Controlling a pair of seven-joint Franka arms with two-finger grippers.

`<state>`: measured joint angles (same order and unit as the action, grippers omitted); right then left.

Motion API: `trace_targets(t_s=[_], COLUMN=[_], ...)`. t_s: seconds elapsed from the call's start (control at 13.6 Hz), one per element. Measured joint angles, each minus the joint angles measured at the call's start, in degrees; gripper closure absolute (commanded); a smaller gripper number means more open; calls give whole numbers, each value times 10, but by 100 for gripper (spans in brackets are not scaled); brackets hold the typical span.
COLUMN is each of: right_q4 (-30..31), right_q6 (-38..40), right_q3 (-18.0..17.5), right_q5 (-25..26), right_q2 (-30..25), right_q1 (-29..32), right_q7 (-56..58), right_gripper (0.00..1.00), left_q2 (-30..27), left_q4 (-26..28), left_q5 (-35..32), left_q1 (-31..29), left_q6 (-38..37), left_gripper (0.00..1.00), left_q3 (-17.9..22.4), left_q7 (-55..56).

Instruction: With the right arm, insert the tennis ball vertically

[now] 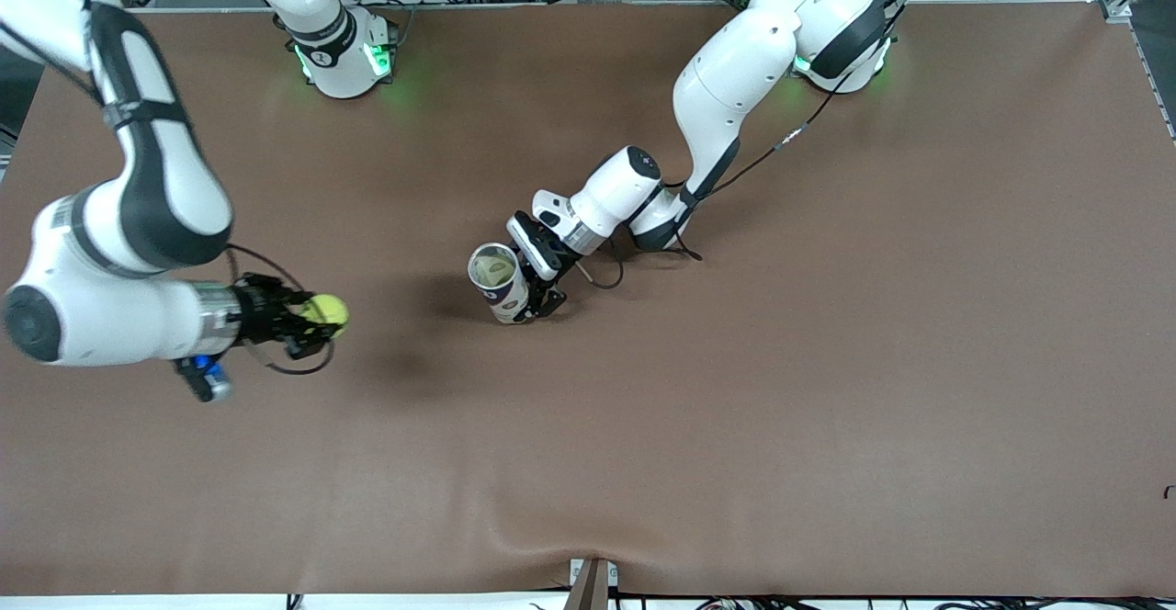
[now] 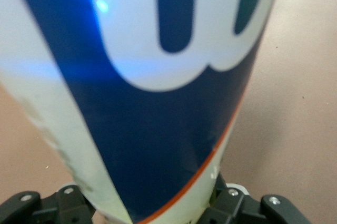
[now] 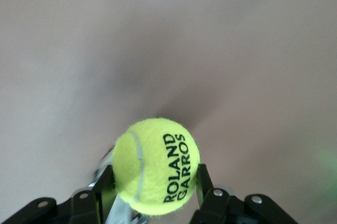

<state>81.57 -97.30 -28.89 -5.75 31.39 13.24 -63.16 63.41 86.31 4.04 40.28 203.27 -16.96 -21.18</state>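
One tennis ball [image 1: 329,310] sits clamped in the right claw [image 1: 317,321], above the desk [image 1: 827,362], at nine o'clock from the single can [image 1: 497,281], gripped by the left claw [image 1: 542,293].

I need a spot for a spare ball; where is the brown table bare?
Bare: the brown table between the blue-and-white can and the front camera, and toward the left arm's end. Crowded: mid-table, where the left gripper clamps the can, and beneath the right gripper holding the yellow tennis ball.
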Motion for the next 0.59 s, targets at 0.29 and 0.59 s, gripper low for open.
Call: trace_targets(t_s=[0.29,0.59], right_q4=[-4,6], right_q6=[-67,-85], right_q3=[-104,-117], right_q5=[-1,1], right_q2=[0,2], right_q1=[-12,-80], right_q7=[-186,-264], right_gripper=[100,100], left_q2=[0,0], left_q4=[0,0], left_q5=[0,0], left_q1=[0,0], left_q6=[0,0], left_gripper=[20,20], left_q3=[0,0], left_q7=[0,0])
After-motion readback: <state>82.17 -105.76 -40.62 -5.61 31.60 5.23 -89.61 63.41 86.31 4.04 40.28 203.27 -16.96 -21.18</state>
